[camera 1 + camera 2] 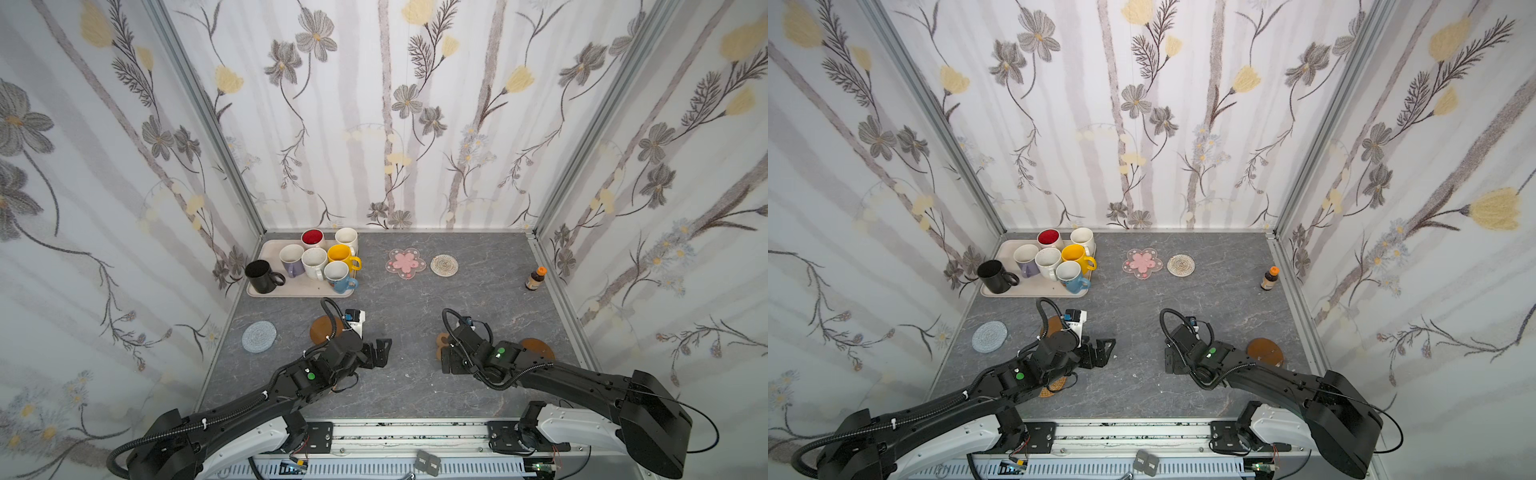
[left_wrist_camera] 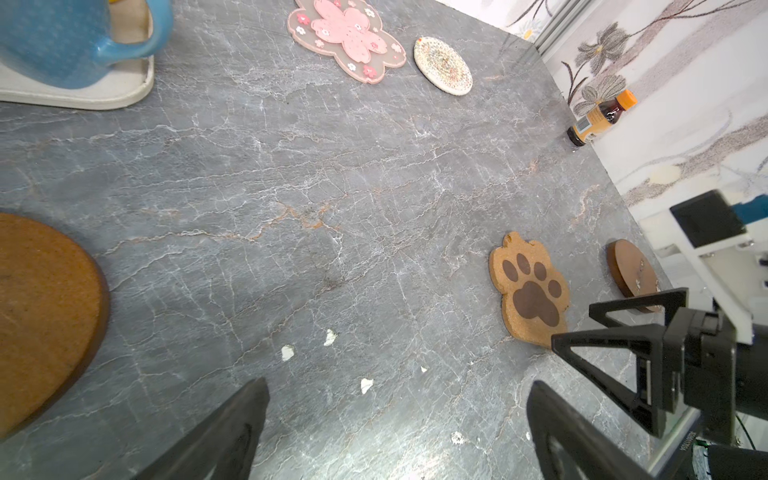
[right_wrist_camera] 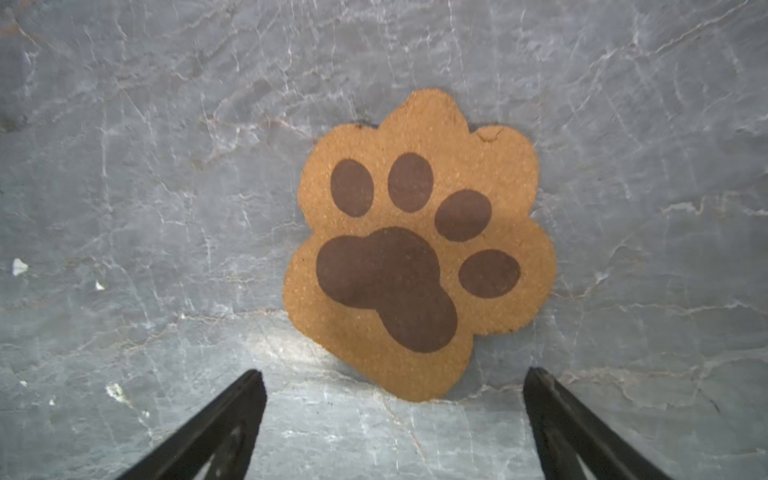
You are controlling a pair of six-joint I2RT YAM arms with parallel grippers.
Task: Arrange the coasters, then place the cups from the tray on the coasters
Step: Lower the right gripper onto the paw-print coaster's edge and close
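**Coasters spread out, cups all on the tray, both tools released**

At the far left, the cream tray holds all seven cups. The black cup is at its near left corner, then come the lavender cup, the red-lined white cup and two plain white cups. The yellow cup and the light blue cup are on its right side.

Near left, the grey woven coaster lies alone. To its right a brown wooden disc is partly hidden behind the left arm, and the tan rattan coaster peeks out from under that arm. The left tool is spread wide with nothing in it, above bare tabletop.

Far centre, the pink blossom coaster and the white woven coaster lie just beside each other. The right tool is also spread wide and empty, low over the near edge of the brown paw coaster; whether it touches is unclear. The second wooden disc is near right, partly under that arm.

Far right, a small brown bottle with an orange cap stands by the wall; its yellow label is too small to read. Print on the right tool's body is likewise illegible.

The tabletop is dark grey stone pattern with pale veins, rust streaks and a few white chips. Wallpaper with grey and yellow flowers lines three sides between aluminium posts.
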